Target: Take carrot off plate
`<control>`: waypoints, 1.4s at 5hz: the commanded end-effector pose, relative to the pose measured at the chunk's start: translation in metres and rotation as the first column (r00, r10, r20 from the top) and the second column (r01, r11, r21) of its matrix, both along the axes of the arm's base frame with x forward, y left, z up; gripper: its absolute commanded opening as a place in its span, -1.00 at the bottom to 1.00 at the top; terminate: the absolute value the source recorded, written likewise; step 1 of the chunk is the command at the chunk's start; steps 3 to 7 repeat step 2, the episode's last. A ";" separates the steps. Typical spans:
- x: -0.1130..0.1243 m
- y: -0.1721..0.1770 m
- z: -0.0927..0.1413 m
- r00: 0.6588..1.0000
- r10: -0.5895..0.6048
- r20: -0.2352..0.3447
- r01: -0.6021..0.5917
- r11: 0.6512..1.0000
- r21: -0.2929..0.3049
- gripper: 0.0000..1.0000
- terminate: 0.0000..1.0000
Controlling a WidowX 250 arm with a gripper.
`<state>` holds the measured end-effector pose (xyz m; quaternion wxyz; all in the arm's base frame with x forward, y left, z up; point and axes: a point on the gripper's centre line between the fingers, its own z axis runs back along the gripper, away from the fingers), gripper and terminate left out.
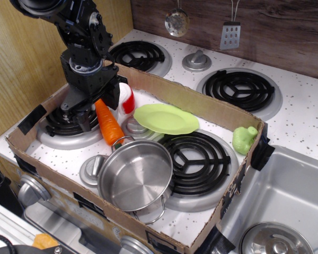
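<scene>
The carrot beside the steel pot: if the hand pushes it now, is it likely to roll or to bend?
The carrot looks like rigid moulded plastic, so it probably stays stiff. Its round, tapered body could roll in a curve, though the pot at its lower end may stop it. Its glossy surface suggests it could slip under the hand.
</scene>
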<state>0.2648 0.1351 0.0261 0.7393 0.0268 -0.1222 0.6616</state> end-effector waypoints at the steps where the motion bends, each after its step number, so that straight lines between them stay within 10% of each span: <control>1: 0.004 0.002 0.042 0.998 -0.032 0.061 0.025 0.994 0.103 1.00 -1.00; 2: 0.011 0.000 0.060 0.996 -0.031 0.078 0.020 0.990 0.138 1.00 1.00; 7: 0.011 0.000 0.060 0.996 -0.031 0.078 0.020 0.990 0.138 1.00 1.00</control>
